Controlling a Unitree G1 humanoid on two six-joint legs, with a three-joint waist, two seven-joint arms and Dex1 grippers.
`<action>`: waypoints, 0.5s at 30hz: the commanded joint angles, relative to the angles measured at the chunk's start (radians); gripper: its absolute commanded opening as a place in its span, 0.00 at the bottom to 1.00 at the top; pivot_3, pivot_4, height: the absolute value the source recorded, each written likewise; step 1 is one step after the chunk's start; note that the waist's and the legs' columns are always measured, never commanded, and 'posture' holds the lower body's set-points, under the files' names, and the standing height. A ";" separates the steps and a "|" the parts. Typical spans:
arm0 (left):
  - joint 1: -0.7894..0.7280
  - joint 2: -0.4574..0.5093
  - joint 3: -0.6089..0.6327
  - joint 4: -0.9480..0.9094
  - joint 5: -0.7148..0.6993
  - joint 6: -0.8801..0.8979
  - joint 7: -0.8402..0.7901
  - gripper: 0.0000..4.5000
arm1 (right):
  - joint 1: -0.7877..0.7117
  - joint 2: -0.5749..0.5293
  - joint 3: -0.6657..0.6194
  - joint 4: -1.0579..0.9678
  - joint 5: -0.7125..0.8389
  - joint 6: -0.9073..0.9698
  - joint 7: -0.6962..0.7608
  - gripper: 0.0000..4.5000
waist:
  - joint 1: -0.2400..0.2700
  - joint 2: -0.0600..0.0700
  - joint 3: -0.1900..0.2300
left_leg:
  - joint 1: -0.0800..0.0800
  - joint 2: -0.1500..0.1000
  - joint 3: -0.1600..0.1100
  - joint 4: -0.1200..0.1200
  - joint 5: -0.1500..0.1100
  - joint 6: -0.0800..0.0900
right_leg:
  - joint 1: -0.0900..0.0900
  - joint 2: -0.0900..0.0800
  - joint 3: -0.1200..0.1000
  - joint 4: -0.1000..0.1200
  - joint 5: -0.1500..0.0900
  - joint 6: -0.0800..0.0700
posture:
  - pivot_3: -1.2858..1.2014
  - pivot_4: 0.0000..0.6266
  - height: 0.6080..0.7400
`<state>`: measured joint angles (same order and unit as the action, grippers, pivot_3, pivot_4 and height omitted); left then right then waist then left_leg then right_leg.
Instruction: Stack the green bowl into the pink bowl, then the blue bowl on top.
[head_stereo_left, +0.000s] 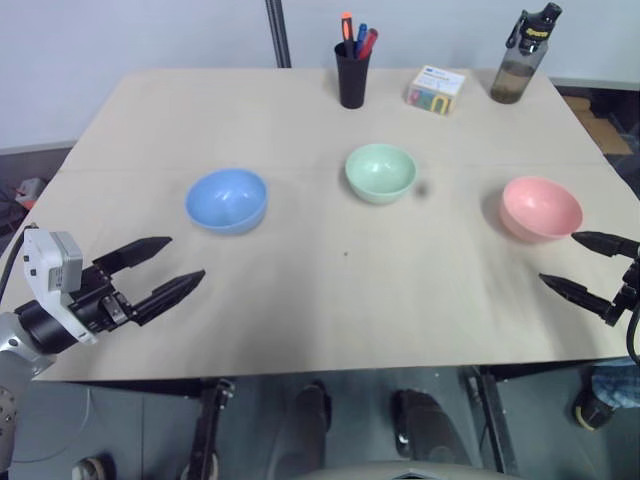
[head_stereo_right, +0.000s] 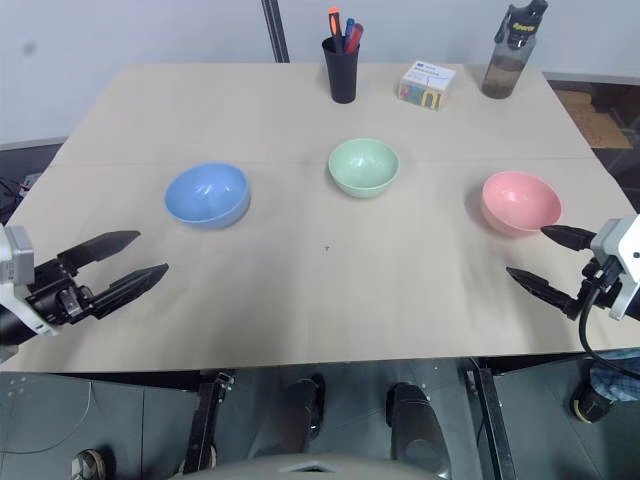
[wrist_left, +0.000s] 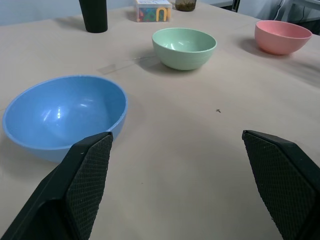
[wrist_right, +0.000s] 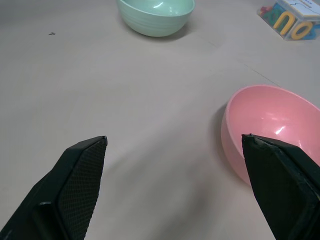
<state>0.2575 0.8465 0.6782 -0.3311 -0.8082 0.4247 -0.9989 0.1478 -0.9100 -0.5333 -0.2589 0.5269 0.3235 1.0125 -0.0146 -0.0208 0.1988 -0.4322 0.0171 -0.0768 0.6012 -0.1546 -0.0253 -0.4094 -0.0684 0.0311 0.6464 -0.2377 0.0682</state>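
We see three plastic bowls apart across mid-frame on the tan table (head_stereo_left: 300, 310): sky-blue bowl (head_stereo_left: 227, 199) left, mint-green bowl (head_stereo_left: 380, 172) centre, salmon-pink bowl (head_stereo_left: 541, 208) right. Left gripper (head_stereo_left: 165, 268) and right gripper (head_stereo_left: 586, 265) hover spread, empty, at the lower corners.

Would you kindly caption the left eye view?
Blue bowl, green bowl and pink bowl sit apart, unstacked, on the table.

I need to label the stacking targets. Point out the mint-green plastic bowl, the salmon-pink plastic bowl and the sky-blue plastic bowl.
Round mint-green plastic bowl (head_stereo_left: 380, 170): left eye view, inner hollow.
Round salmon-pink plastic bowl (head_stereo_left: 541, 206): left eye view, inner hollow.
Round sky-blue plastic bowl (head_stereo_left: 226, 198): left eye view, inner hollow.
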 joint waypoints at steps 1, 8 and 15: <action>-0.026 0.003 0.014 -0.015 -0.012 -0.003 0.002 0.97 | -0.046 -0.009 -0.004 -0.034 -0.001 0.020 -0.043 1.00 | 0.000 0.000 0.000 | 0.000 0.000 0.000 0.000 0.000 0.000 | 0.000 0.000 0.000 0.000 0.000 0.000 | 0.52 0.24 1.00; -0.107 -0.051 -0.088 -0.097 -0.036 0.010 0.047 0.97 | -0.191 0.008 0.191 -0.056 -0.110 0.091 -0.188 1.00 | 0.000 0.000 0.000 | 0.000 0.001 0.001 0.000 0.000 0.000 | 0.000 0.000 0.000 0.000 0.000 0.000 | 0.52 0.24 1.00; -0.255 -0.106 -0.276 -0.193 -0.080 0.030 0.060 0.97 | -0.465 0.078 0.426 0.167 -0.295 0.141 -0.327 1.00 | 0.000 -0.001 0.000 | 0.000 0.000 0.001 0.001 0.000 0.000 | 0.000 0.000 0.000 0.000 0.001 0.000 | 0.52 0.24 1.00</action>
<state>0.0376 0.7462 0.4451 -0.4556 -0.8487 0.4538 -0.9262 -0.2640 -0.8426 -0.1348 -0.1468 0.2864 0.4522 0.7369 -0.0149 -0.0218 0.1984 -0.4313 0.0166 -0.0763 0.6026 -0.1543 -0.0251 -0.4081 -0.0674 0.0313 0.6465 -0.2368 0.0683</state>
